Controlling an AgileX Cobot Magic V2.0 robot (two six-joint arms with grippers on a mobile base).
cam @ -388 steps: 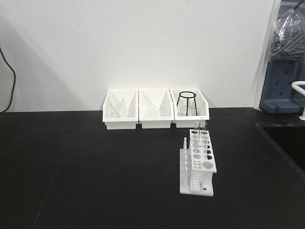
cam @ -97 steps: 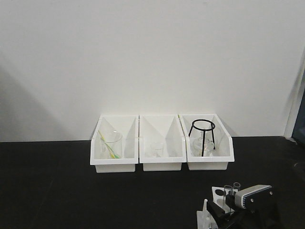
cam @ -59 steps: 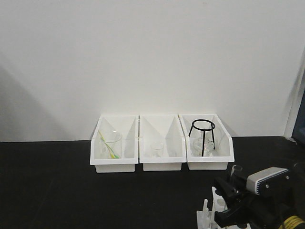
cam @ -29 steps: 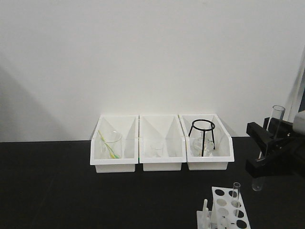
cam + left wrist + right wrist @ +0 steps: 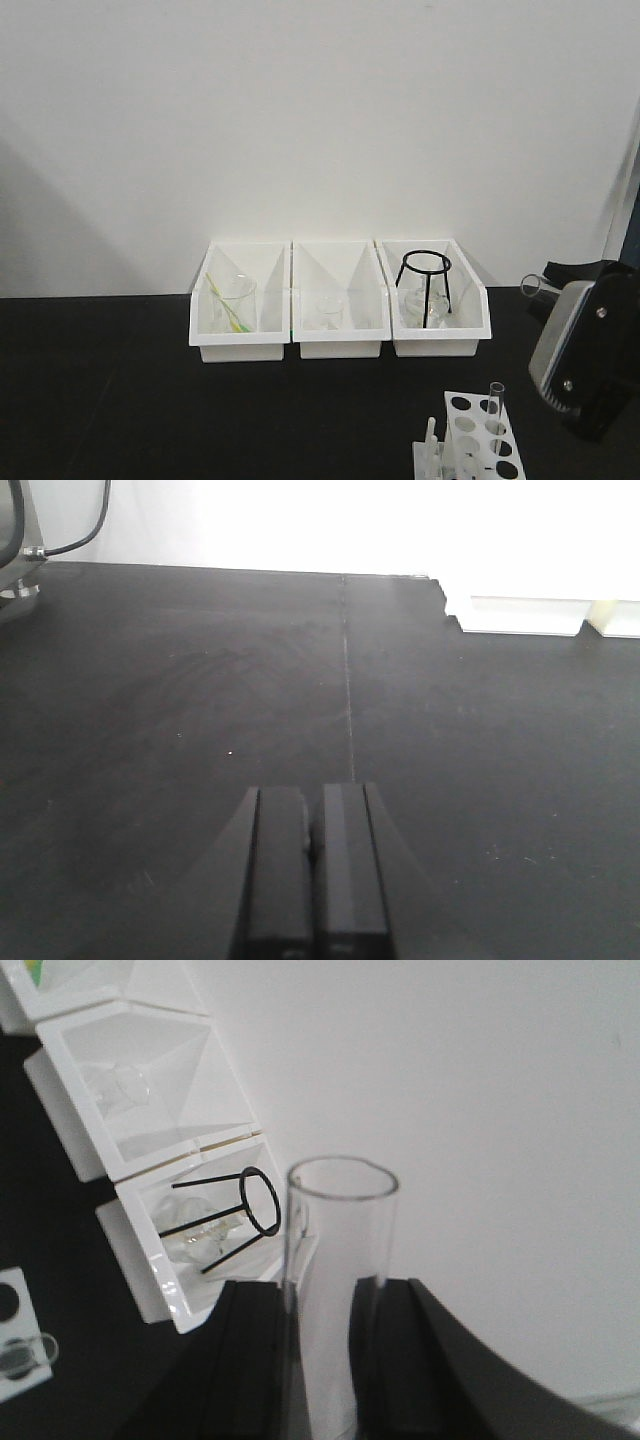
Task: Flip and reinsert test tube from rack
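Black table (image 5: 100, 400) running wide and bare across the left and middle; a white wall (image 5: 300, 120) rises along its far edge; three white bins (image 5: 340, 348) sit side by side against that wall, the right one holding a black wire tripod (image 5: 427, 297).

The rack (image 5: 475, 415) stands at the lower right, near the front, cut off by the bottom of the front view; a second tube (image 5: 496, 405) stands upright in one of its far holes; open table lies between the rack and the bins.

The right arm (image 5: 585, 350) fills the right edge of the front view, raised above and to the right of the rack; the tube (image 5: 533, 288) pokes out from it up and to the left, open rim leading, tilted, well clear of rack and table.

From the right wrist, the right hand (image 5: 318, 1305) is closed onto the tube, one black finger pressed to each side of the glass; the open rim stands past the fingertips; the rounded end is hidden.

The left hand (image 5: 312, 865) hangs over bare table on the left, its two fingers pressed together with nothing between them, well apart from the bins.
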